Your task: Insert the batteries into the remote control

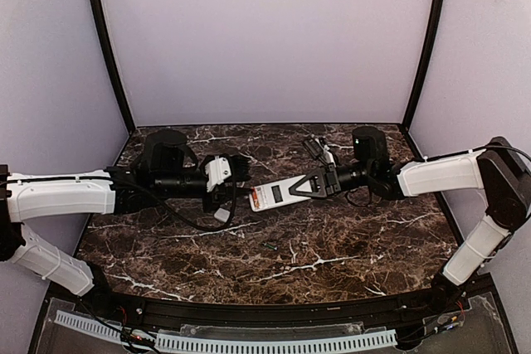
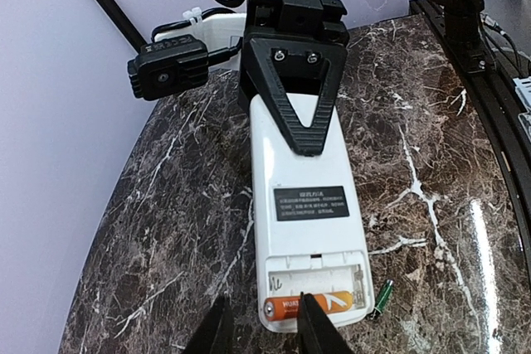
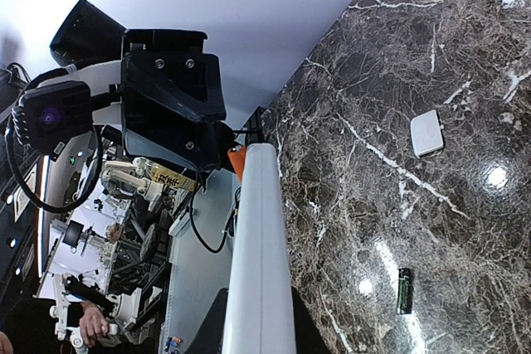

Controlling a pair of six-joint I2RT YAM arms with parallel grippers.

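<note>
The white remote control point(image 2: 305, 230) is held back-up above the table by my right gripper point(image 2: 294, 80), which is shut on its far end. Its battery recess is open, and an orange battery point(image 2: 323, 304) lies in the near slot. My left gripper point(image 2: 264, 303) is open at that end. One fingertip point(image 2: 309, 321) rests on the orange battery and the other is off the remote's edge. A greenish-dark battery point(image 2: 382, 296) lies loose on the table beside the remote. The right wrist view shows the remote point(image 3: 259, 254) edge-on in my right gripper point(image 3: 257, 325), and the greenish-dark battery point(image 3: 404, 290).
A small white battery cover point(image 3: 426, 133) lies on the dark marble table point(image 1: 332, 246), below my left gripper point(image 1: 236, 181) in the top view. The greenish-dark battery point(image 1: 271, 245) lies near the table's middle. Purple walls enclose the back and sides.
</note>
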